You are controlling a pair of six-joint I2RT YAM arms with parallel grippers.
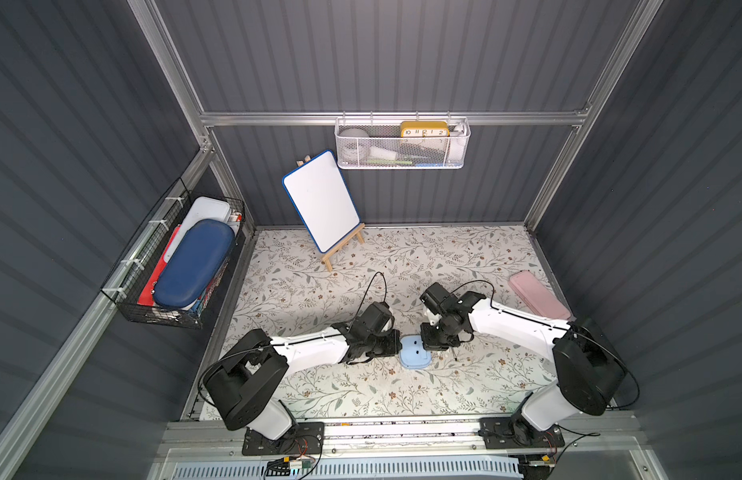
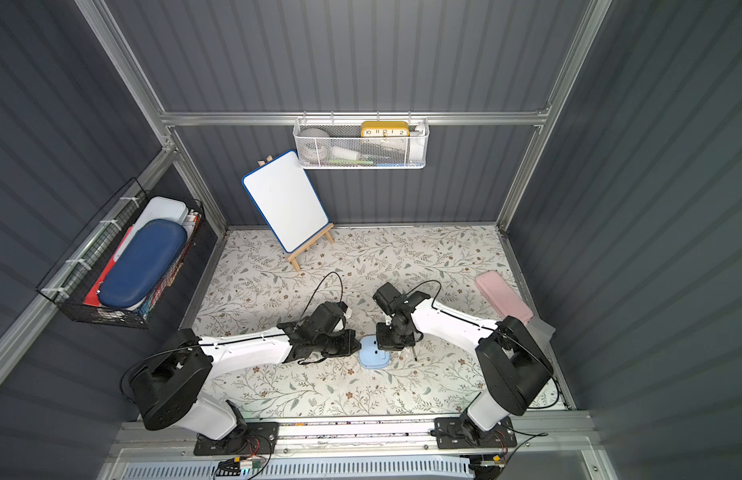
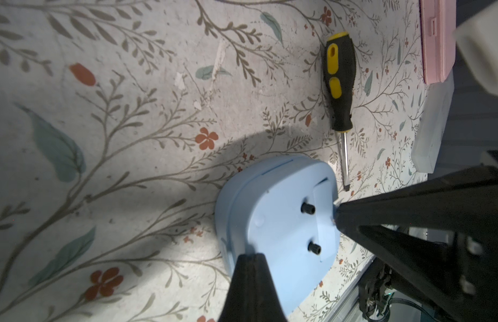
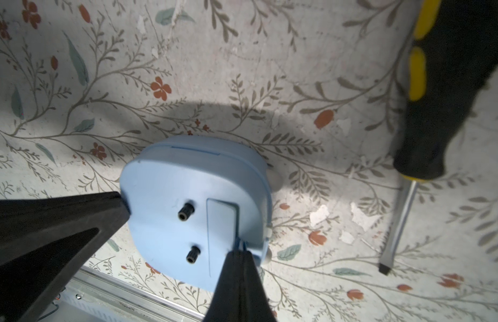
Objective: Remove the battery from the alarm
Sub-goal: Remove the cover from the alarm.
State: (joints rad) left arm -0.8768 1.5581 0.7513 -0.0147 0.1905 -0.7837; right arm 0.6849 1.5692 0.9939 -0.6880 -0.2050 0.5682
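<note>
Pale-blue smooth rounded alarm (image 4: 169,178), back up, touches left end effector (image 3: 251,256) and right end effector (image 4: 241,252), both spread apart.

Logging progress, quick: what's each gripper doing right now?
Left gripper: jaws open, tip against the alarm.
Right gripper: jaws open, tip at its back cover.

The pale-blue rounded-square plastic alarm (image 4: 169,189) lies face down on the floral tabletop (image 4: 242,69) (two black knobs (image 4: 186,211) upward), back cover (image 4: 221,223) on.
</note>
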